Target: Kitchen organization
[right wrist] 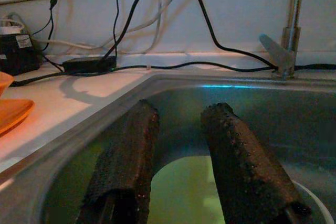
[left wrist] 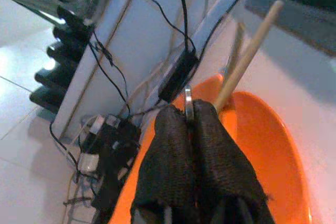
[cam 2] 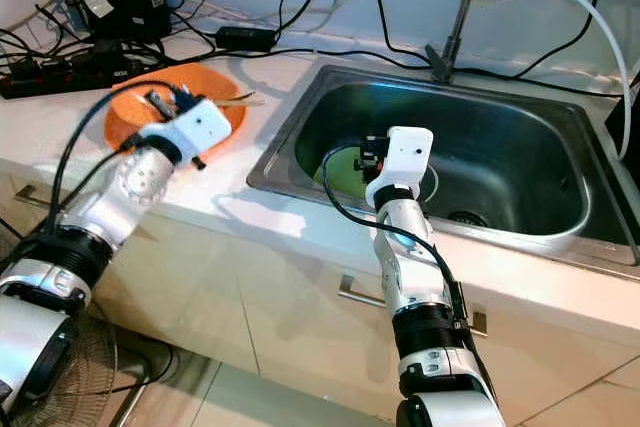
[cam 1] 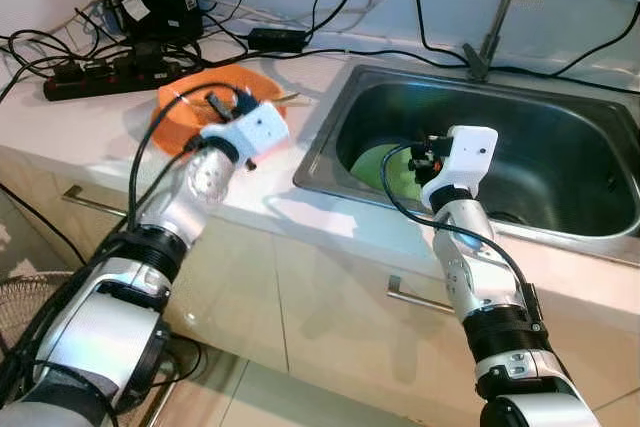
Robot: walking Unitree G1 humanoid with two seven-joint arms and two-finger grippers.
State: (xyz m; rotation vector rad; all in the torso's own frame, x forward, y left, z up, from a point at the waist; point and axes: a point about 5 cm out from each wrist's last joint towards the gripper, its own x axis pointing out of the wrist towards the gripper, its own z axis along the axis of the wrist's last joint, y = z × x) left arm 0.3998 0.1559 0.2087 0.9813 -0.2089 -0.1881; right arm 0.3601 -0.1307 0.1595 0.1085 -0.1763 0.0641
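Observation:
An orange bowl [cam 1: 172, 115] sits on the white counter to the left of the sink. My left gripper [left wrist: 189, 109] hovers over it, shut on a thin metal utensil [left wrist: 187, 97] whose edge shows between the fingertips. Wooden chopsticks [left wrist: 248, 55] lie across the bowl's far rim, just beyond the fingers. A green plate [cam 2: 345, 177] rests at the bottom of the steel sink [cam 1: 328, 132]. My right gripper [right wrist: 178, 129] hangs open over the sink above the plate, with nothing between its fingers.
A black power strip [cam 1: 98, 78], a charger and many cables crowd the back of the counter. The faucet [cam 1: 497, 9] rises behind the sink. Cabinet handles [cam 1: 410, 295] stick out below the counter edge. A fan grille [cam 1: 30, 297] stands on the floor at left.

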